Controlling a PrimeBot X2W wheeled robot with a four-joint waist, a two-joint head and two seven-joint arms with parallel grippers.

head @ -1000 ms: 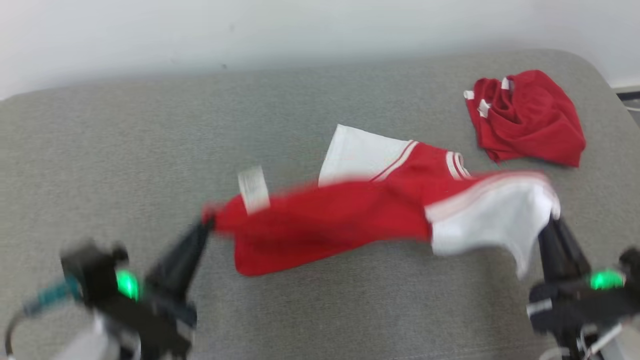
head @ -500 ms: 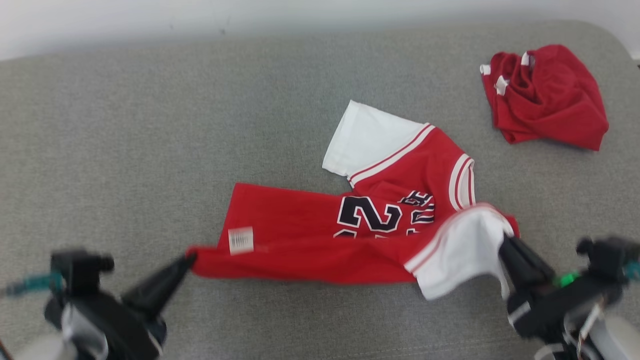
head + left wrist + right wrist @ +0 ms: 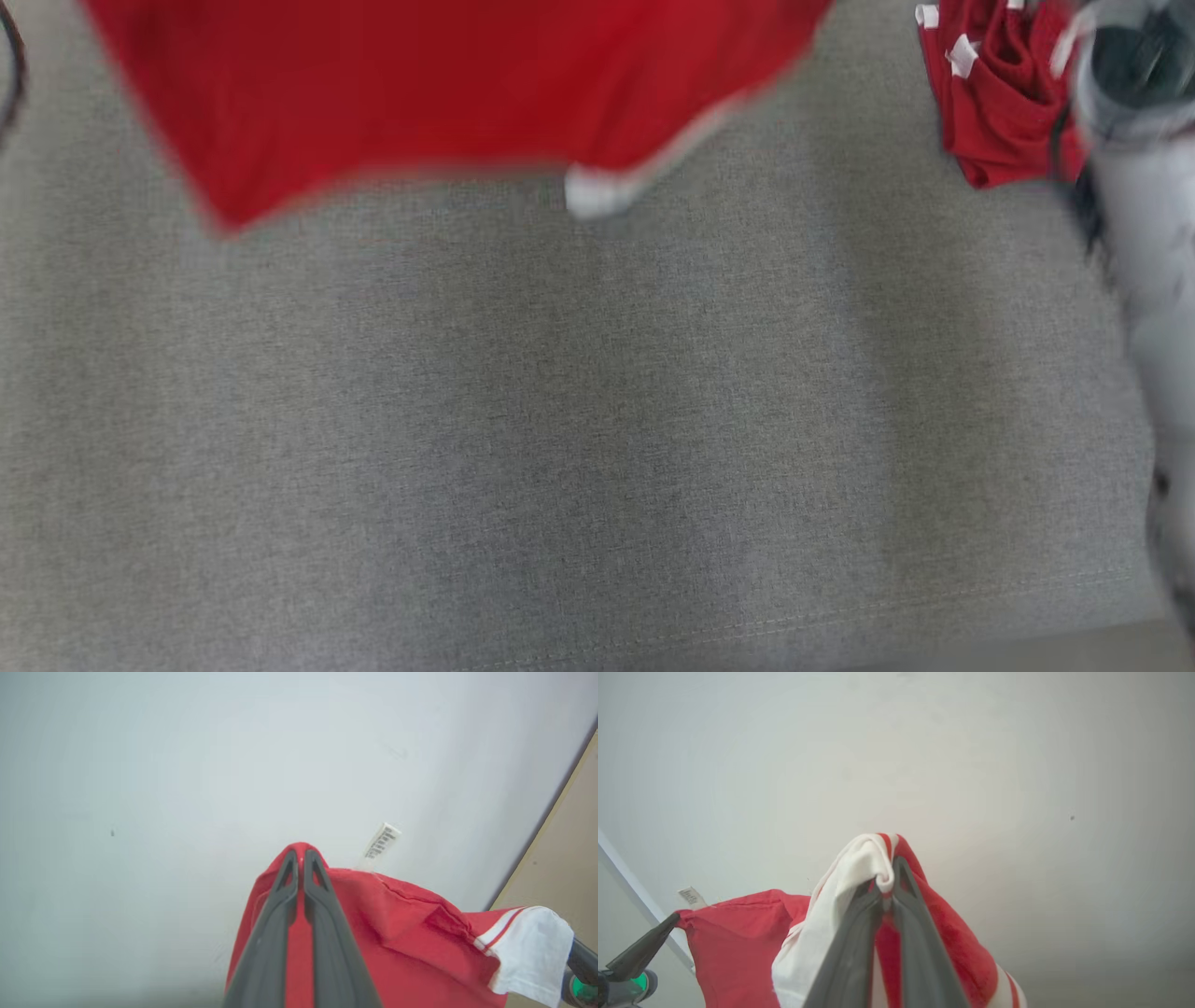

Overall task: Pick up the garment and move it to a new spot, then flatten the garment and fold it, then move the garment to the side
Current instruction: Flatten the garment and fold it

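Blurred red garment [image 3: 420, 84] at top, crumpled red cloth [image 3: 999, 112] upper right, grey surface [image 3: 560, 420]

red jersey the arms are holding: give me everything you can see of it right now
The jersey is soft red fabric with a white sleeve edged in red and white stripes, and a white barcode tag sticking up from one edge. It hangs stretched in the air between both grippers: the left gripper is shut on a red corner, the right gripper on the bunched sleeve. In the head view its blurred lower edge hangs over the grey surface, apparently clear of it.
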